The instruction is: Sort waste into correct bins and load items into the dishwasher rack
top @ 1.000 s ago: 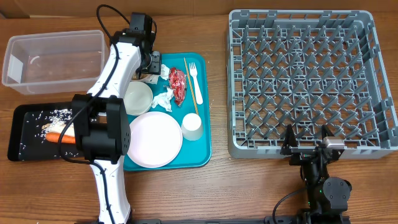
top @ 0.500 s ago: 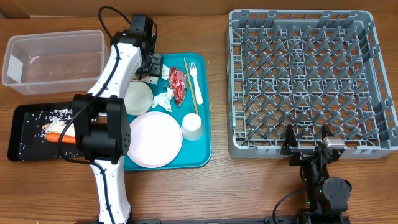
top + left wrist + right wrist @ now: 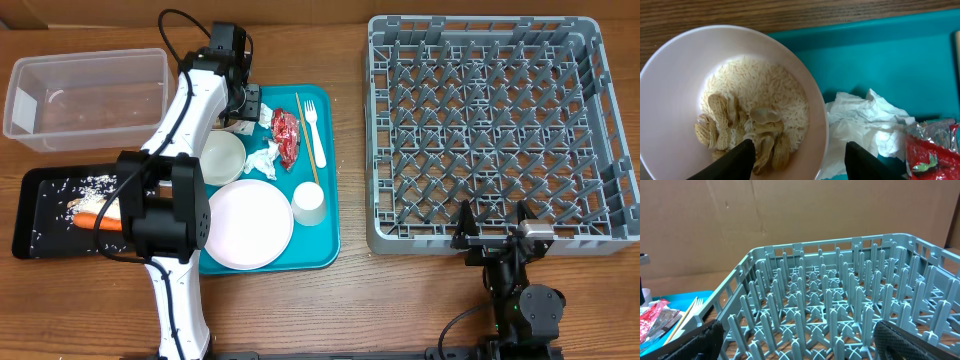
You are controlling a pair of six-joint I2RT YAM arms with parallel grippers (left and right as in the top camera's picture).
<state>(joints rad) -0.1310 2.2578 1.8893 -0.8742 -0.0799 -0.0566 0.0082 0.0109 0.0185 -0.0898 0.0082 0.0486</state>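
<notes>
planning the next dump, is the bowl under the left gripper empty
No, the bowl holds rice and peanut shells.

A flat teal rectangular plastic serving tray (image 3: 316, 250) with a raised rim and rounded corners is laid on a brown wood-grain table (image 3: 400, 310), left of the table's middle, its long sides running from the near edge towards the far one. In the left wrist view, the tray's far edge is seen against the dark wood grain. A plain brown cardboard wall (image 3: 790, 210), marked by faint creases, is seen upright behind the table in the right wrist view.
</notes>
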